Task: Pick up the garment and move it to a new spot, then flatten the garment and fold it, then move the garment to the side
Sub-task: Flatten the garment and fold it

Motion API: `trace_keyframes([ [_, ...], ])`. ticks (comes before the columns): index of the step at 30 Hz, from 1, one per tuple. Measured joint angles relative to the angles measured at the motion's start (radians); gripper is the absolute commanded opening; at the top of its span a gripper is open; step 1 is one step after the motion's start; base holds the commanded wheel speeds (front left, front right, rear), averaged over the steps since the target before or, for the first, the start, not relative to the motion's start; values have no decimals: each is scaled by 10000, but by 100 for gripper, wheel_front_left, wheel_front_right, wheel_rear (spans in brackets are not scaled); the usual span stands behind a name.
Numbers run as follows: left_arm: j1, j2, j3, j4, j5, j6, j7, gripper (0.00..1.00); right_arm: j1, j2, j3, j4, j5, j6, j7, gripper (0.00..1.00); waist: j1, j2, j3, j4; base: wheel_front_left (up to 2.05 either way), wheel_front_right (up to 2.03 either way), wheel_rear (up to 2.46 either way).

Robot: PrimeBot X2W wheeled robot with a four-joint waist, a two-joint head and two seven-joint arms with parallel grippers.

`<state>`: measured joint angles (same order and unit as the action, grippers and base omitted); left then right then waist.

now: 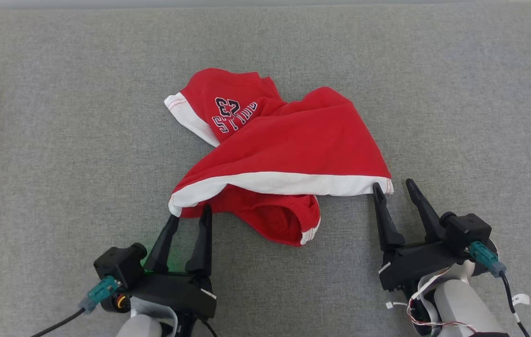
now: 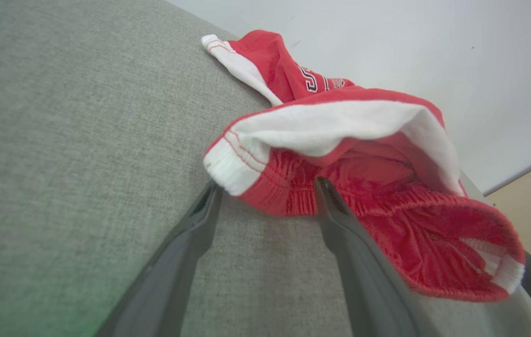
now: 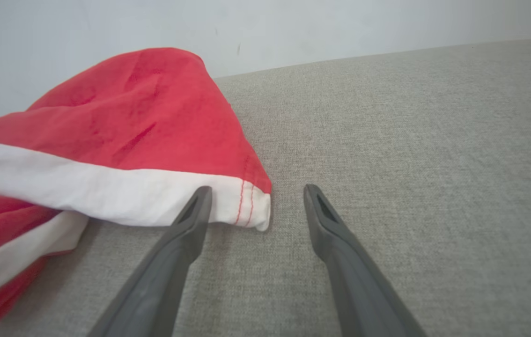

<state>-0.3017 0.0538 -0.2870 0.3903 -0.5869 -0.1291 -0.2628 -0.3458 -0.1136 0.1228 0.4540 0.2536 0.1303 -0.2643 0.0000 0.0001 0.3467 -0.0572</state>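
dark fingers (image 1: pixel 385 220) — teal plugs (image 1: pixel 483 257), pale forearms (image 1: pixel 462 304)

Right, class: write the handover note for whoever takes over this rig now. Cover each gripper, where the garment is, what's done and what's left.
Left gripper: open, fingers either side of the near-left white-banded corner of the red garment.
Right gripper: open, at the near-right hem corner.
Garment: lying crumpled in the middle of the grey surface.
Done: both grippers lined up on corners; nothing gripped yet.
Left: grip, lift and move, flatten, fold, move aside.
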Motion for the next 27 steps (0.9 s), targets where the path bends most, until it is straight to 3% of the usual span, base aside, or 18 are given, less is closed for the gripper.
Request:
trace_keyframes([
  [9, 110, 2, 660, -412, -102, -6, 0, 100, 75, 36, -77, -67, -29, 0, 2, 100, 0, 0, 35, -32, 0, 0, 0],
  [27, 176, -12, 477, -140, -491, -2, -6, 100, 66, 12, -15, -65, -161, 0, 2, 100, -1, -1, -34, -31, 0, 0, 0],
])
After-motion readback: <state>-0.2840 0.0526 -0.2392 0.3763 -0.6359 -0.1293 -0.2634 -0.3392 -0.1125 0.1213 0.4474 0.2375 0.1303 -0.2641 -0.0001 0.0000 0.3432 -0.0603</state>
